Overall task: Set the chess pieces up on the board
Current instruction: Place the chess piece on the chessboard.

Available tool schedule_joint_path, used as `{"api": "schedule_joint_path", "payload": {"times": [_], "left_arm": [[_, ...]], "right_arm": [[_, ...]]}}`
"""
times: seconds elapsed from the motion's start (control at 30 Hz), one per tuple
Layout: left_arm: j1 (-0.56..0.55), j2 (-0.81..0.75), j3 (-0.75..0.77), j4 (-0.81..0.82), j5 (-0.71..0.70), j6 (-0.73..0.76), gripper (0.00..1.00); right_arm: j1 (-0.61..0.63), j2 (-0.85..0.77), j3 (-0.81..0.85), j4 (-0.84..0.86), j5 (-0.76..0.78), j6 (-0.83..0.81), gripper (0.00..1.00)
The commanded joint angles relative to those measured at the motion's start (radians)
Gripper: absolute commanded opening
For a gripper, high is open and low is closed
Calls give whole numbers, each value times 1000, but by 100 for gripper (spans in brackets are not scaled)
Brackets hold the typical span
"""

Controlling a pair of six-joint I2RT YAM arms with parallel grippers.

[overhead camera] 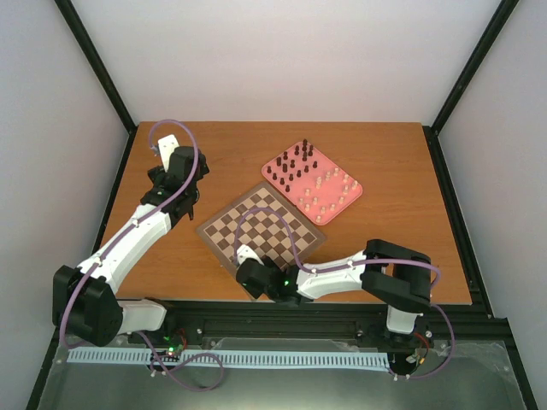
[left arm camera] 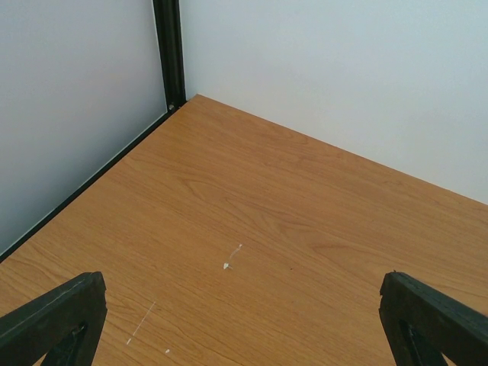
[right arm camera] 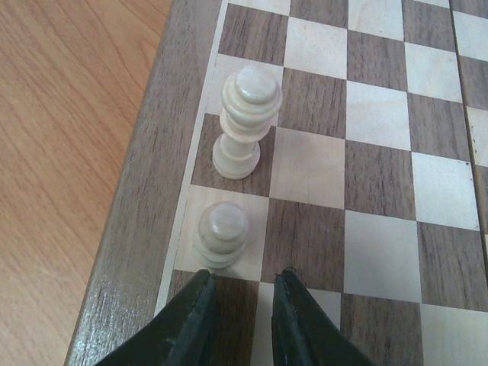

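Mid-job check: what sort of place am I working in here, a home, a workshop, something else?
Most likely a lab robot cell: plain white panels held by black frame posts enclose a wooden table, and a black metal rail runs along its near edge.

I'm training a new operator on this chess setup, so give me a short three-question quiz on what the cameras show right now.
1. True or false: the left tool is gripping a dark piece.
2. How many cream pieces stand on the board in the right wrist view? A) one B) two C) four
3. Fill in: the unplaced pieces stand on a pink ____ beside the board.

Key
1. False: it is open above the bare table.
2. B.
3. Tray: the pink tray.
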Motion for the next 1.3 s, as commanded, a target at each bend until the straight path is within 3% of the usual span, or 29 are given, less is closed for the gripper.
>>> {"api": "schedule_joint_path", "payload": {"times": [0.0,0.6,0.9,1.27], "left_arm": [[5,7,36,2,-15,20,100],[5,9,34,5,-15,20,100],[5,15,36,4,-15,21,100],[5,18,39,1,-6,19,100]], "right_arm": [[-13,27,21,19,2,3,23],[-23,65,44,13,-2,5,23],[-23,-35,-13,-28,-26,3,23],[-63,-189,-32,-129,163,12,24]]}}
